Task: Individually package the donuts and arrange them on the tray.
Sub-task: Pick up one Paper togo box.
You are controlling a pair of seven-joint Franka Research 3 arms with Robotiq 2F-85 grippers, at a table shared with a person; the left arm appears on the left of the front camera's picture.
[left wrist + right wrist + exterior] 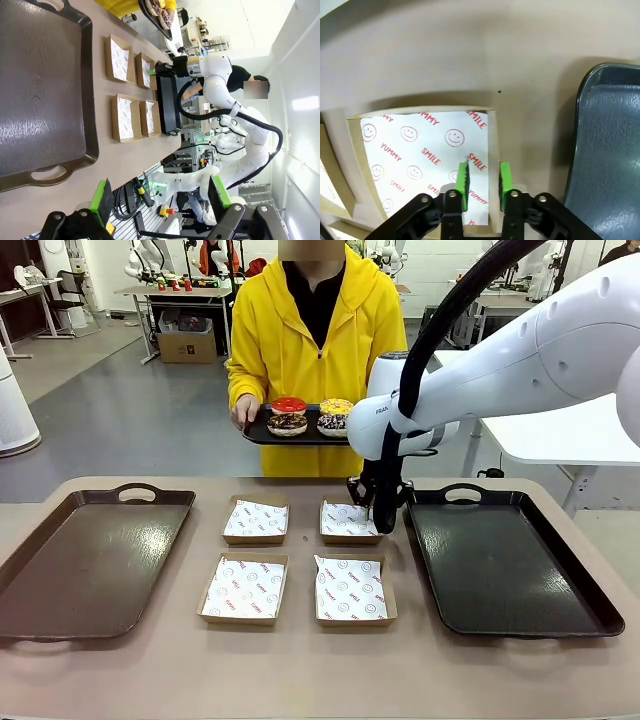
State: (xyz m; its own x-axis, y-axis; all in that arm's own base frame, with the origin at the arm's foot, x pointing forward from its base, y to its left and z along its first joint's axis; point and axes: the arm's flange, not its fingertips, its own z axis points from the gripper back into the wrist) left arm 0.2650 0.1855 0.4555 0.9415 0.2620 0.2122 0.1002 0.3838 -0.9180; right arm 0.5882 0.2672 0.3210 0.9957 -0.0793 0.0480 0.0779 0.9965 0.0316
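While beside the right tray [520, 575], right hand [378, 522] astride box wall [493, 145].

The white paper [420, 145] lining the cardboard box [493, 135] in the right wrist view carries the words "YUMMY" and "SMILE", repeated in red capitals at different slants among red smiley faces. In the front view, the white right arm [545, 345] bears small dark letters near its wrist that read "FRAN", with the rest turned out of sight. The red print on the paper in the other boxes [243, 620] is too small to read there.
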